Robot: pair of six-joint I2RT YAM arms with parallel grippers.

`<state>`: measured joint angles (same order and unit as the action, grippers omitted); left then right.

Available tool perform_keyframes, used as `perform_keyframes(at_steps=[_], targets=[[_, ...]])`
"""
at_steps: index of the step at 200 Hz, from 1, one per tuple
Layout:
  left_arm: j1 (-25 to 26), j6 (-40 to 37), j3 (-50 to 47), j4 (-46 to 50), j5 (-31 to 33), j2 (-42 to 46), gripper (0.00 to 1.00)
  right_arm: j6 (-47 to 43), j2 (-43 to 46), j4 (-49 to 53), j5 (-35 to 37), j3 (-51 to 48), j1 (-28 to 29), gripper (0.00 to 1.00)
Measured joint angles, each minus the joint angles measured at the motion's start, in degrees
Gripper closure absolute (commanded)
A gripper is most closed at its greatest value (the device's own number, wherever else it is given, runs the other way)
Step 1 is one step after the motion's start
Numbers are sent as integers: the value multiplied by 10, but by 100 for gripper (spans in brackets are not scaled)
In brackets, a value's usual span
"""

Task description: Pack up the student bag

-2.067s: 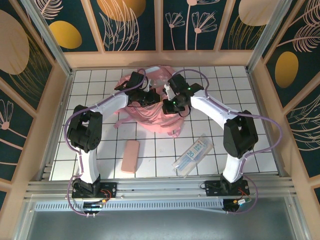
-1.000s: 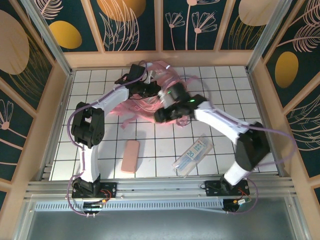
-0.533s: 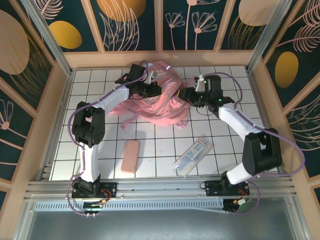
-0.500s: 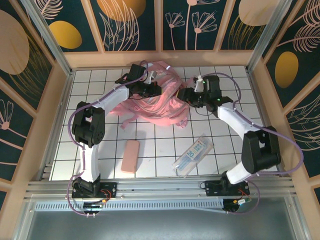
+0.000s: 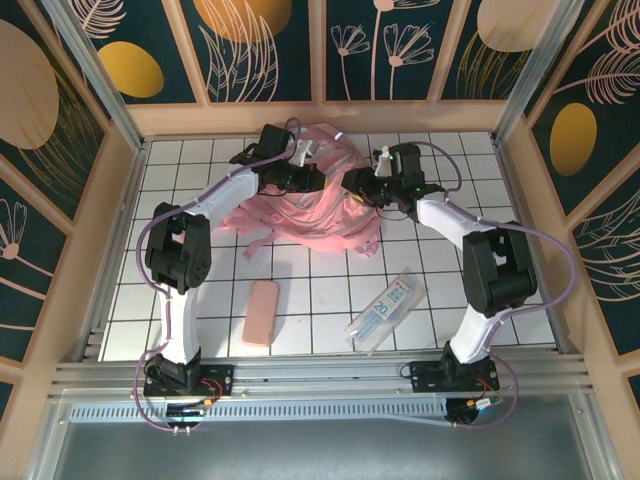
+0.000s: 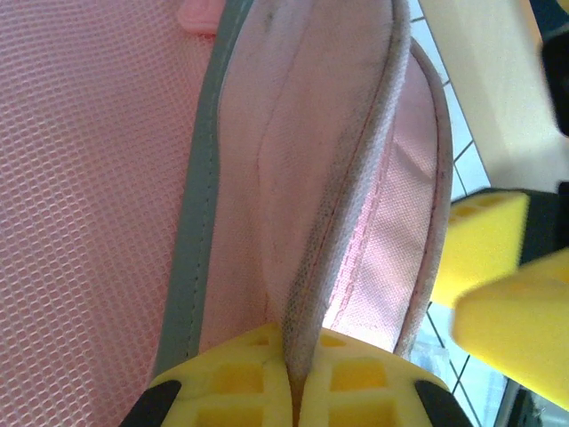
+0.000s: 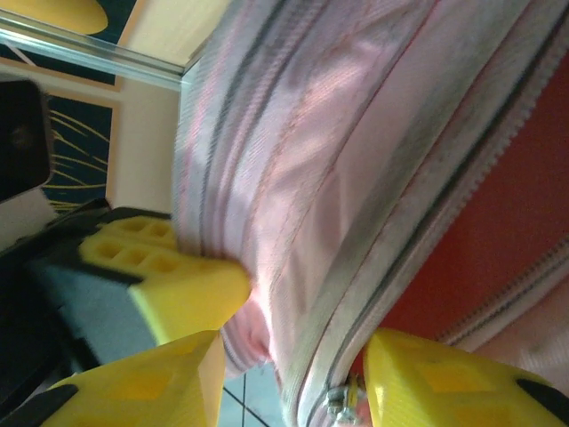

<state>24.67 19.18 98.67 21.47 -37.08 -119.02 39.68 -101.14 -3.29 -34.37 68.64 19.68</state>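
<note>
The student bag (image 5: 312, 215), soft and pink, lies crumpled at the back middle of the table. My left gripper (image 5: 306, 180) is at its upper edge. In the left wrist view this gripper (image 6: 298, 360) is shut on a grey-trimmed fold of the bag (image 6: 107, 178). My right gripper (image 5: 356, 186) reaches in from the right, close to the left one. In the right wrist view its yellow fingers (image 7: 151, 382) stand apart, and between them runs the zippered rim of the bag (image 7: 356, 133), with a red lining beside it. The frame is blurred.
A small pink pencil case (image 5: 262, 312) lies on the white gridded table (image 5: 200, 160) near the front left. A clear plastic case (image 5: 387, 308) lies tilted at the front right. Wooden walls close in the back and both sides.
My right gripper has moved toward the back of the table to the bag's rim, close to the left gripper. The left gripper has kept its hold and place.
</note>
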Motion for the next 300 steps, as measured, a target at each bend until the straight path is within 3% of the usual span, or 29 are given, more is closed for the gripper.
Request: perform_keyframes(at_steps=[15, 36, 48, 78, 95, 102, 114, 133, 158, 170, 193, 216, 235, 272, 300], targets=[[0, -20, 7, 10, -2, -3, 100, 5, -14, -9, 4, 7, 0, 59], [0, -49, 17, 22, -8, -11, 100, 21, -27, -26, 9, 7, -1, 89], [-1, -70, 23, 31, -9, -13, 100, 35, -33, -40, 6, 7, -2, 100], [-11, -121, 69, 67, -8, -33, 100, 68, -32, -71, 10, 4, 1, 100], [-16, -138, 118, 102, -4, -57, 100, 104, -17, -113, 54, -24, 15, 100], [-17, -148, 143, 122, -3, -70, 95, 122, -7, -130, 82, -40, 25, 100], [-17, -169, 194, 155, -3, -100, 78, 155, 10, -156, 140, -66, 45, 100], [-16, -188, 261, 160, 10, -141, 74, 201, 18, -179, 223, -83, 74, 100], [-16, -186, 267, 134, 32, -145, 72, 244, 15, -193, 277, -84, 90, 100], [-16, -176, 226, 94, 52, -121, 70, 254, 9, -196, 286, -81, 94, 100], [-25, -136, 21, -9, 87, 9, 56, 259, -3, -187, 284, -72, 102, 100], [-39, -74, -189, -98, 80, 172, 58, 264, -9, -184, 274, -67, 104, 100], [-28, -28, -282, -155, 58, 253, 59, 265, -9, -183, 268, -67, 104, 100], [52, 22, -347, -232, 36, 244, 61, 265, -9, -174, 252, -67, 104, 100], [64, 57, -347, -251, 37, 204, 61, 265, -8, -161, 244, -66, 104, 100]])
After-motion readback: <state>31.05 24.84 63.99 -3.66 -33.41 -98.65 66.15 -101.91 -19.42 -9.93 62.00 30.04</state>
